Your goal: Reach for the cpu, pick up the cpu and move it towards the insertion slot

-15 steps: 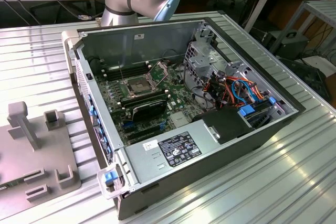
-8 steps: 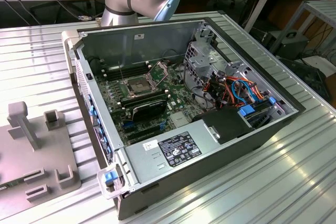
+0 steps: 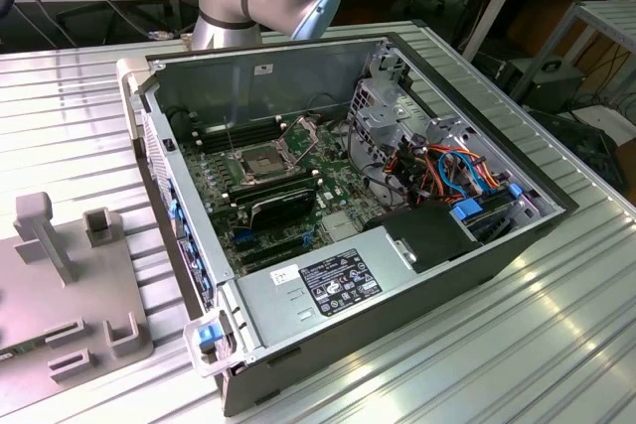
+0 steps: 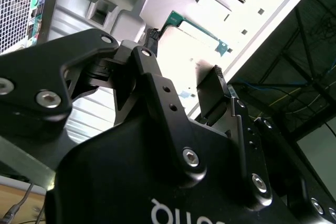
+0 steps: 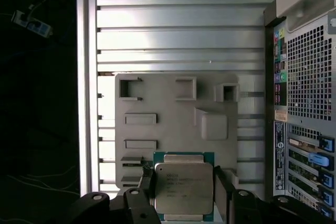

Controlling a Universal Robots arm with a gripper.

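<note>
**A:** Where is the cpu (image 5: 184, 186) at this moment?

**B:** In the first wrist view it sits face up, a pale silver square on a green board, held in the air above a grey fixture plate (image 5: 173, 124) on the ribbed aluminium table (image 5: 178, 40). It lies directly between the two dark fingers of the gripper (image 5: 184, 195), one at each side edge.

**A:** Are the fingers clamped on it?

**B:** They stand narrow, right beside the chip's edges, and hold it between them.

**A:** And the insertion slot (image 3: 260, 162)?

**B:** In the exterior view it is inside the open computer case (image 3: 437, 275), a silver frame with a dark centre, well apart from the grey plate, which lies outside the case toward the exterior view's left.

**A:** So which way does the chip have to travel?

**B:** My judgement: across over the case wall, then down to the socket.
</note>
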